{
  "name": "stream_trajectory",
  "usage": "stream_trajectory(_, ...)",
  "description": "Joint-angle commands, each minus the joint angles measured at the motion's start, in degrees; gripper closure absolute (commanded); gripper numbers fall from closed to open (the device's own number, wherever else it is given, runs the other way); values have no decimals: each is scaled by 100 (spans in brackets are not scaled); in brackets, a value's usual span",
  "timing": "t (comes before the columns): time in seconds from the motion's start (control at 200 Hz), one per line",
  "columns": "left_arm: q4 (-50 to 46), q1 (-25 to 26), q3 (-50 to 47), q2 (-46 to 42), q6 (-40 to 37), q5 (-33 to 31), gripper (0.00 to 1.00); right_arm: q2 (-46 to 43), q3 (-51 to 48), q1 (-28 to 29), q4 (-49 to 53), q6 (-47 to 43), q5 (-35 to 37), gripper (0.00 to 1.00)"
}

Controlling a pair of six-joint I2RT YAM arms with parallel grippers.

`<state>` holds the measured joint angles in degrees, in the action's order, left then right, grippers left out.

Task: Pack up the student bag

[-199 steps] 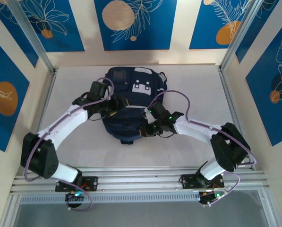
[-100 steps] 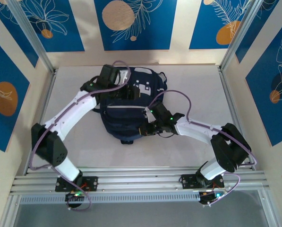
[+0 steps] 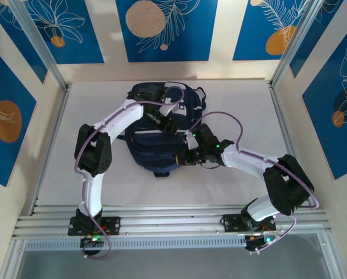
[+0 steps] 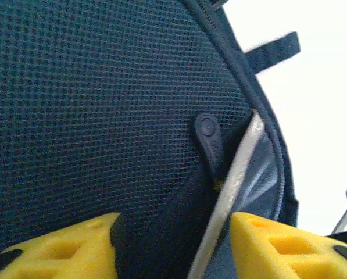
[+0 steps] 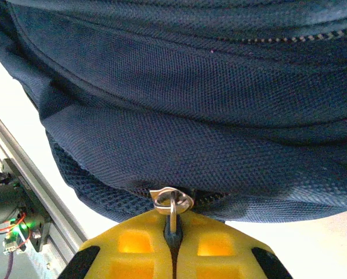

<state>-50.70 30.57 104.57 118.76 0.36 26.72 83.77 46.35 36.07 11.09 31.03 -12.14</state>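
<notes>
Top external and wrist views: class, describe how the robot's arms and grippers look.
The left arm and right arm have white links, black joint housings and a purple cable each. The left gripper and right gripper have yellow fingers with moulded recesses. Green lights glow near the right wrist.

Your left arm (image 3: 122,115) and right arm (image 3: 251,160) were white shells with black joints (image 3: 95,154), purple cables (image 3: 228,119) looping off both. The fingers (image 4: 278,244) were bright yellow with molded square pockets, and green LEDs (image 3: 268,239) glowed at the bases (image 3: 243,222).
</notes>
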Motion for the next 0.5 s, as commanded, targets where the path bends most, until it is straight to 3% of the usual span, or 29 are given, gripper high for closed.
stream_trajectory(0.0, -391, 11, 177, 11, -212, 462, 66, -118, -12, -78, -146, -88, -166, 100)
stream_trajectory(0.09, -330, 2, 160, -69, -166, 789, 80, -79, 5, -141, -103, -88, -176, 100)
stream_trajectory(0.22, -295, -5, 222, -161, -56, 1228, 80, -80, 75, -231, -12, -97, -175, 100)
stream_trajectory(0.305, -463, -15, 327, -115, -103, 1166, 79, -88, 150, -276, 78, -129, -188, 100)
stream_trajectory(0.365, -508, -49, 324, -123, -114, 1042, 85, -89, 223, -293, 194, -183, -115, 100)
stream_trajectory(0.44, -490, -117, 305, -199, -77, 812, 100, -79, 327, -313, 365, -273, -42, 100)
stream_trajectory(0.495, -417, -184, 277, -313, -8, 625, 100, -96, 362, -329, 464, -320, 16, 100)
